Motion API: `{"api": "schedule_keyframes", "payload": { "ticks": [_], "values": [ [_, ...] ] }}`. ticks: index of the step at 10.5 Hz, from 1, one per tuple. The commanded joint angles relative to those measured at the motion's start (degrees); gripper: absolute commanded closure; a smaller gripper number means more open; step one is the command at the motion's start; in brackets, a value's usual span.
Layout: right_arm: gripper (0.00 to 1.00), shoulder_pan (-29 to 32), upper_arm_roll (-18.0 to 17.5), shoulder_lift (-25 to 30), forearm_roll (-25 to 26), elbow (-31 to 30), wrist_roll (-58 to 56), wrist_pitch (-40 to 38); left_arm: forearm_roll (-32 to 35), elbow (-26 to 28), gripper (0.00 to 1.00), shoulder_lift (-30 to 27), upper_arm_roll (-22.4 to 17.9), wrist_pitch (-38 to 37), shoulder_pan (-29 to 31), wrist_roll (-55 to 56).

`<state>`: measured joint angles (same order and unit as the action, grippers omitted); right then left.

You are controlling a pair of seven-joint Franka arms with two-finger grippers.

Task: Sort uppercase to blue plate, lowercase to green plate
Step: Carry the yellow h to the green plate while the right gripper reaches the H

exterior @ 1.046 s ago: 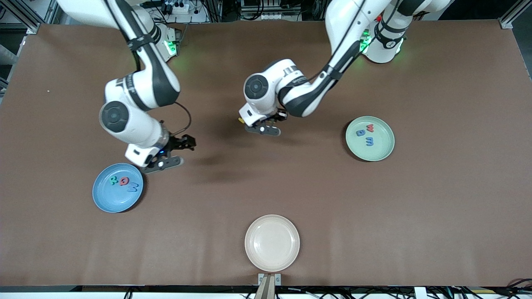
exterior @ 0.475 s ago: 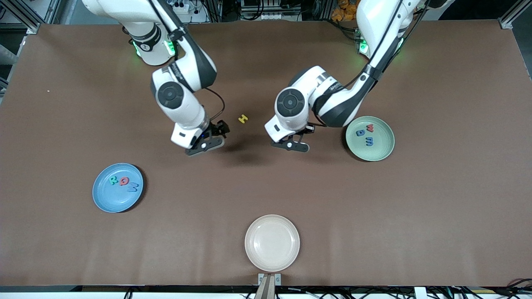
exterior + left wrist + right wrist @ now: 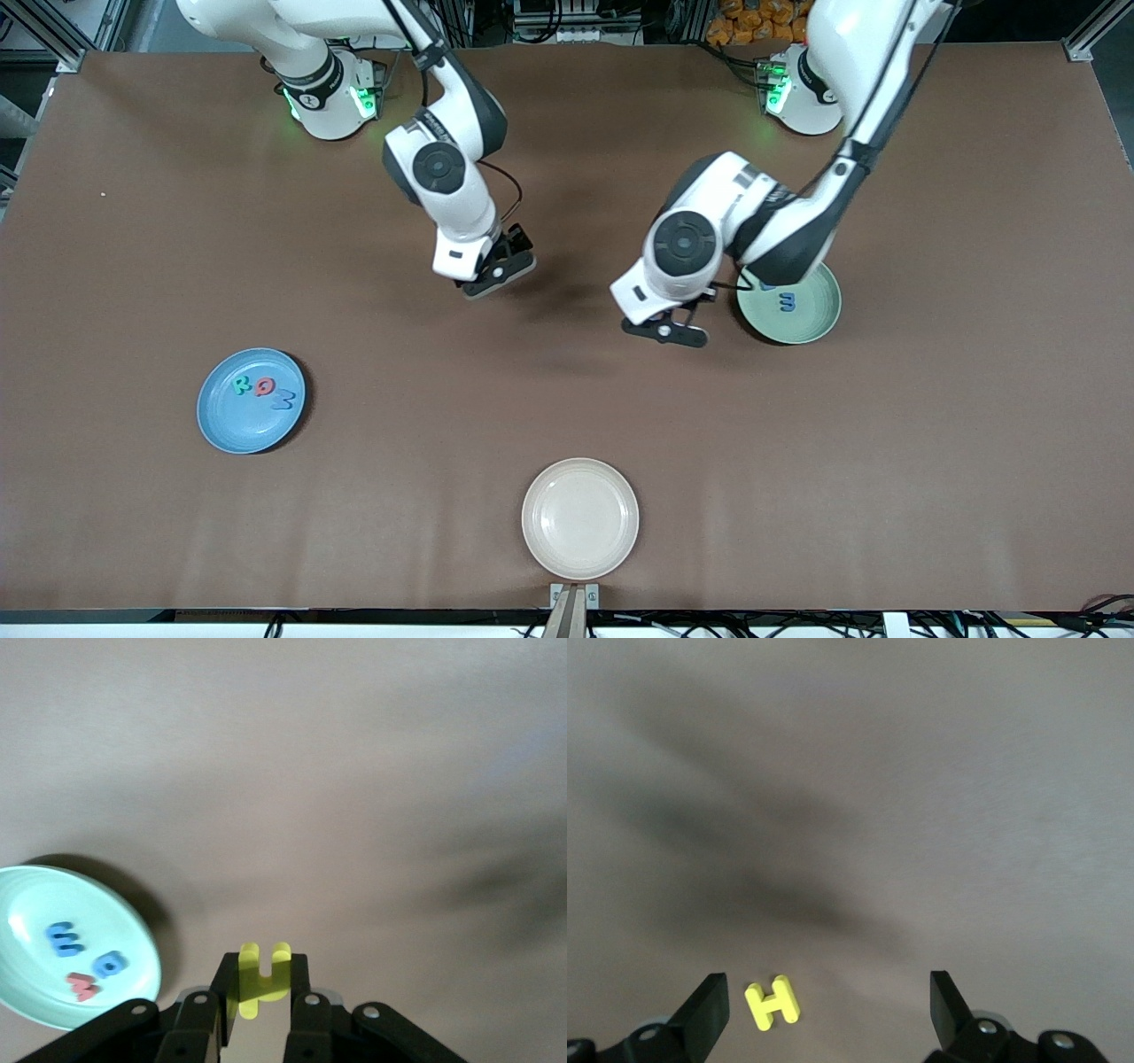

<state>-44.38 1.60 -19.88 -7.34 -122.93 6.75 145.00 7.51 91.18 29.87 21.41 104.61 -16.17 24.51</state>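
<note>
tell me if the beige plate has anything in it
Empty. The round beige plate, nearest the front camera, shows only bare surface; no foam letters lie in it.

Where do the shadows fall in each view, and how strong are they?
Front view: faint arm shadows on the table. Left wrist view: a dark crescent beside the green plate; the left gripper, holding the small yellow letter, is evenly lit. Right wrist view: broad soft streaks over the table by the yellow H.
</note>
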Motion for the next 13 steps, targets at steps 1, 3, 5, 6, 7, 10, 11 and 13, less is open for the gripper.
{"api": "schedule_keyframes", "payload": {
  "ticks": [1, 3, 5, 6, 7, 10, 11, 13],
  "values": [
    [0.0, -2.64, 0.42, -0.68, 1.45, -2.49, 0.9, 3.27, -0.31, 3.98, 0.98, -2.44, 3.19, -2.38, 7.1, -6.21],
    [0.0, -4.31, 0.51, -2.79, 1.45, -2.49, 0.9, 4.93, 0.13, 10.29, 0.98, -4.81, 3.11, -2.04, 10.09, -11.56],
    [0.0, -5.54, 0.42, -4.99, 1.45, -2.75, 1.08, 5.91, 3.63, 17.5, 0.98, -7.71, 3.28, 0.67, 13.16, -14.49],
    [0.0, -5.81, 0.42, -5.34, 1.45, -2.84, 1.16, 6.0, 3.91, 21.1, 0.98, -9.11, 3.28, 3.73, 14.05, -16.5],
    [0.0, -6.33, 0.42, -5.35, 1.45, -3.02, 1.69, 5.91, 4.26, 25.14, 0.98, -10.78, 3.2, 7.24, 15.72, -18.17],
    [0.0, -7.65, 0.42, -6.05, 1.45, -3.02, 3.19, 6.17, 9.17, 34.74, 0.98, -13.61, 3.2, 16.56, 20.81, -21.35],
    [0.0, -7.66, 0.42, -6.05, 1.45, -3.02, 3.88, 6.17, 12.06, 36.59, 0.98, -13.7, 3.2, 19.2, 22.75, -21.52],
    [0.0, -7.66, 0.42, -6.05, 1.45, -3.11, 3.98, 6.17, 13.84, 38.62, 0.98, -13.35, 2.67, 23.08, 24.95, -23.89]
  ]
}}
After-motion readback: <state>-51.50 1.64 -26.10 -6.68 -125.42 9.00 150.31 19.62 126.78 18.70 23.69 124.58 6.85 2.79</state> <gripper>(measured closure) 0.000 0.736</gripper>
